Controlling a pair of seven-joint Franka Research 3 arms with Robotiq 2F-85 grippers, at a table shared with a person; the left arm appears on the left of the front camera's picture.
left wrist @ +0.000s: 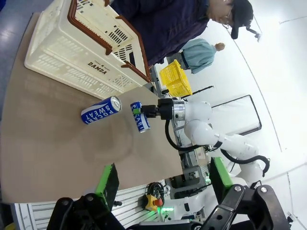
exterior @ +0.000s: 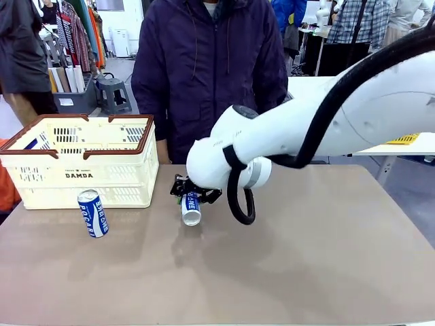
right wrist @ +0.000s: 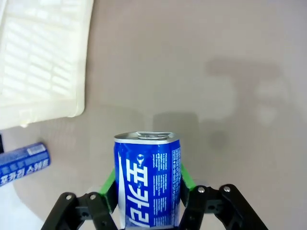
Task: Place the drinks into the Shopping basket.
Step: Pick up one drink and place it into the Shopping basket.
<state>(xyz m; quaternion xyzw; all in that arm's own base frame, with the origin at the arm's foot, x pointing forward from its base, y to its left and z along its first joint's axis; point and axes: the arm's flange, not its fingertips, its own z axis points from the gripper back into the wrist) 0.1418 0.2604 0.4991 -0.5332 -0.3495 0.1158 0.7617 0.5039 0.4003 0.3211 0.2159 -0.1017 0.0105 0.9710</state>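
Right pincer (right wrist: pixel 148 194) clenched on blue-and-white can (right wrist: pixel 147 179). Green pads (right wrist: pixel 111 184) press opposite sidewalls; silver top points away from wrist. Held can looks lifted clear of desk (exterior: pixel 306 258), near right end of Shopping basket (exterior: pixel 102 178). Second can (exterior: pixel 93 213) stands on desk just in front of basket wall. Left pincer (left wrist: pixel 163 191) released, empty, well apart. Likely handling: thin smooth metal, slippery, dents under hard squeeze, some weight if full. Best hold: mid-body across sidewalls, not rim.
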